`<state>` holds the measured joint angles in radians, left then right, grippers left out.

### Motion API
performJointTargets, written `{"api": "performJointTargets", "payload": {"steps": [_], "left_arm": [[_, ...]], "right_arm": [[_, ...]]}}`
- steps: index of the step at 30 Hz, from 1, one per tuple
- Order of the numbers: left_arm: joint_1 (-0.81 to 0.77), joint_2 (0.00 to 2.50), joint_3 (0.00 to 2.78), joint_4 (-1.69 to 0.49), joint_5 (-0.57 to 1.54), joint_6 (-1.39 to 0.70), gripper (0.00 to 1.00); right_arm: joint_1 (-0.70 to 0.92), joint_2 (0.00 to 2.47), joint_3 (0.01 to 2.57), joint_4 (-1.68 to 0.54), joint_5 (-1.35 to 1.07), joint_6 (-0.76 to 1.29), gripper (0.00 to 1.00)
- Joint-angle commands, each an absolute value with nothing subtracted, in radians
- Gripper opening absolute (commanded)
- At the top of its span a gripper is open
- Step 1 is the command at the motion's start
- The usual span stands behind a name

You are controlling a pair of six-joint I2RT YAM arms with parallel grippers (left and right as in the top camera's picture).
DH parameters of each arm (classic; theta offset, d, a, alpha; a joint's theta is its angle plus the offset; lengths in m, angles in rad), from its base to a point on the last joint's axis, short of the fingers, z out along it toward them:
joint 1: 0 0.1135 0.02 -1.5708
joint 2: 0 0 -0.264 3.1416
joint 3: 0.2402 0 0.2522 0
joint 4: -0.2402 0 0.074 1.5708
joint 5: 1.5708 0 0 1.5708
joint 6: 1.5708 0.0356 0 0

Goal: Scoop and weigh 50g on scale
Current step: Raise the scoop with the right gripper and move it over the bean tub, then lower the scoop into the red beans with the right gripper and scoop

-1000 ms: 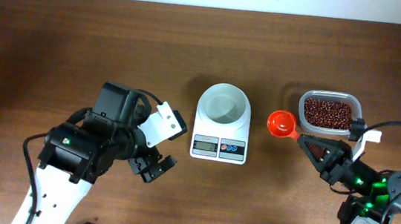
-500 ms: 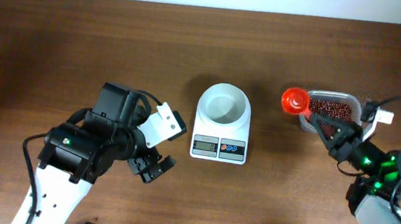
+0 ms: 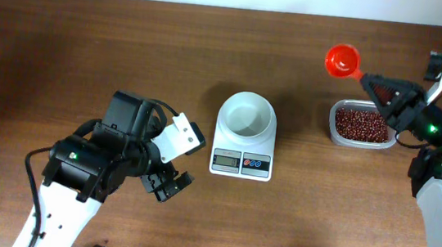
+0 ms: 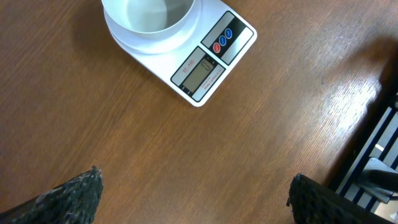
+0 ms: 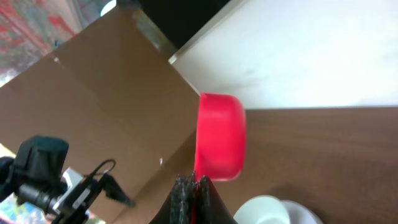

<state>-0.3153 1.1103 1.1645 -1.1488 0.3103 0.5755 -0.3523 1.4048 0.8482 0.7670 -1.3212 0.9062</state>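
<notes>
The white scale [image 3: 243, 141] sits mid-table with its round white bowl [image 3: 247, 114] holding nothing. Dark red-brown beans [image 3: 361, 124] fill a clear tub to its right. My right gripper [image 3: 369, 80] is shut on the handle of the orange-red scoop [image 3: 343, 61], which hangs raised, up and left of the tub's far-left corner. No beans show in its cup. The right wrist view has the scoop [image 5: 221, 137] side-on just past the shut right gripper [image 5: 194, 186]. Left of the scale, my left gripper [image 3: 167, 185] stands open, holding nothing. In its wrist view the left gripper [image 4: 196, 199] faces the scale [image 4: 205, 59].
The clear tub [image 3: 332, 127] stands right of the scale, close to my right arm. A pale wall edge runs along the table's far side [image 3: 233, 8]. Dark equipment lies beyond the table edge in the left wrist view [image 4: 373, 155].
My right gripper has carried the scoop from the tub's near-left side to beyond its far side, rising. The left arm has not moved.
</notes>
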Motion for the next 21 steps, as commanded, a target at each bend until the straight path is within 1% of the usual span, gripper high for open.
{"api": "performJointTargets", "payload": {"steps": [1,4,7,9,13,15,16,19,21], "left_arm": [[-0.311,1.099,1.183,-1.150,0.310,0.562,0.99],[-0.311,1.099,1.183,-1.150,0.310,0.562,0.99],[-0.311,1.099,1.183,-1.150,0.310,0.562,0.99],[-0.311,1.099,1.183,-1.150,0.310,0.562,0.99],[-0.311,1.099,1.183,-1.150,0.310,0.562,0.99],[-0.311,1.099,1.183,-1.150,0.310,0.562,0.99],[-0.311,1.099,1.183,-1.150,0.310,0.562,0.99],[-0.311,1.099,1.183,-1.150,0.311,0.562,0.99],[-0.311,1.099,1.183,-1.150,0.310,0.562,0.99]], "right_arm": [[-0.345,1.404,0.874,0.691,-1.101,0.854,0.04],[-0.319,1.404,0.880,0.514,-0.903,0.677,0.04],[-0.272,1.404,0.925,0.249,-0.802,0.428,0.04],[-0.247,1.403,0.995,0.044,-0.735,0.301,0.04],[-0.217,1.403,1.212,-0.368,-0.622,0.076,0.04],[-0.205,1.403,1.317,-0.547,-0.513,-0.025,0.04],[-0.194,1.403,1.375,-0.648,-0.421,-0.091,0.04],[-0.170,1.403,1.445,-0.819,-0.262,-0.236,0.04],[-0.162,1.404,1.446,-0.910,-0.229,-0.332,0.04]]}}
